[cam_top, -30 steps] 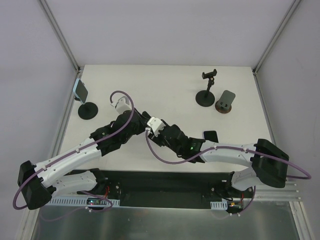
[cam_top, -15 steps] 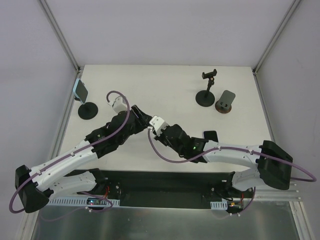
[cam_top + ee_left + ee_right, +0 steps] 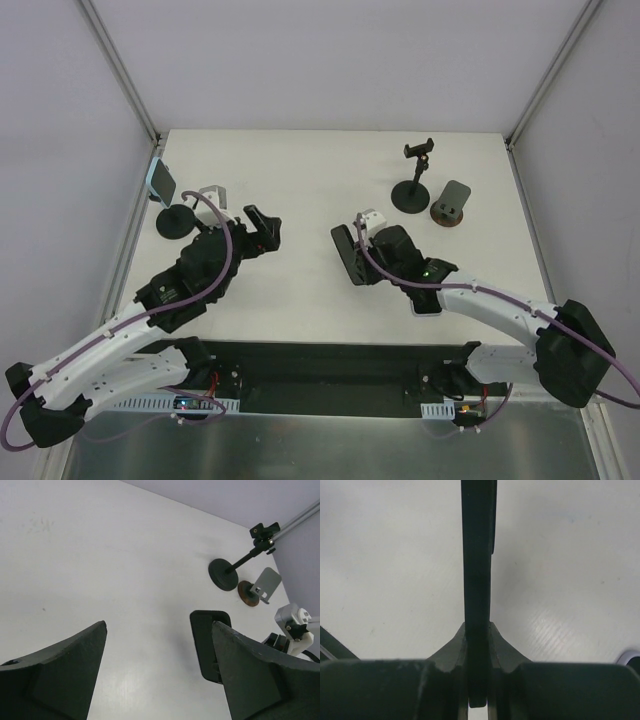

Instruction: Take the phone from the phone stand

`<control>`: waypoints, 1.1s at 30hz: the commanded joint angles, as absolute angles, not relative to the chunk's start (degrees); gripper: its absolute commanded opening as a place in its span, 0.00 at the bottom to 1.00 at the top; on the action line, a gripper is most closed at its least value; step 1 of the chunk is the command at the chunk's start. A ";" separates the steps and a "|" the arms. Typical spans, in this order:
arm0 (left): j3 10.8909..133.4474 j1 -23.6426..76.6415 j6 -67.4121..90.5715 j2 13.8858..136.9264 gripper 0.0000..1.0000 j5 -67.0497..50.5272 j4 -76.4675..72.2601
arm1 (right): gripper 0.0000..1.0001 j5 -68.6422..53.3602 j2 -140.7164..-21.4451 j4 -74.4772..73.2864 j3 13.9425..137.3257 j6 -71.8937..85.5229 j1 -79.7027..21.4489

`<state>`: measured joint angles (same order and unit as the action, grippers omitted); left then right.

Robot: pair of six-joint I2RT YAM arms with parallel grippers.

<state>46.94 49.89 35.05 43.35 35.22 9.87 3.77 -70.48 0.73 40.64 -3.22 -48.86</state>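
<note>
The phone [image 3: 343, 245] is held by the right pincer [image 3: 355, 262] near the middle of the counter [image 3: 300, 160], well apart from the phone stand [image 3: 411, 196]. The right pincer is clamped on one long side of the phone. In the right wrist view the phone [image 3: 477, 570] is seen edge-on as a thin black slab. Both fingers [image 3: 457, 642] are pressed against its flat faces. Whether its far end touches the counter [image 3: 395, 555] cannot be told.

The left pincer [image 3: 265, 230] is seen to the left of the phone, apart from it, with its jaws spread wide and nothing between them. In the left wrist view the two dark fingers [image 3: 75, 670] of the left pincer [image 3: 159, 630] frame bare counter [image 3: 100, 555]. The phone [image 3: 207, 642] is seen just inside the right-hand finger.

The phone stand [image 3: 223, 574], with a round black base, a thin pole and a small clamp on top, is placed toward the far right of the counter. A grey-and-brown holder [image 3: 452, 203] is set just beside it on the right, and is also seen in the left wrist view [image 3: 262, 585]. At the far left edge a second phone [image 3: 160, 180] with a pale blue rim is carried tilted on a dark stand [image 3: 177, 221].
</note>
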 commanded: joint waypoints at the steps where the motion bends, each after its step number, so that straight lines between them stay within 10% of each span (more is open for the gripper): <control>1: 45.70 49.66 21.74 41.57 0.89 38.85 8.53 | 0.01 -3.68 -67.33 -3.51 39.73 4.22 -44.58; 22: 47.64 47.02 2.74 39.29 0.99 42.54 12.30 | 0.02 -23.47 -66.18 -6.42 27.60 12.04 -26.19; 33: 45.09 44.38 -0.09 40.43 0.99 42.27 11.95 | 0.44 -17.76 -65.83 -8.52 26.10 10.82 -25.05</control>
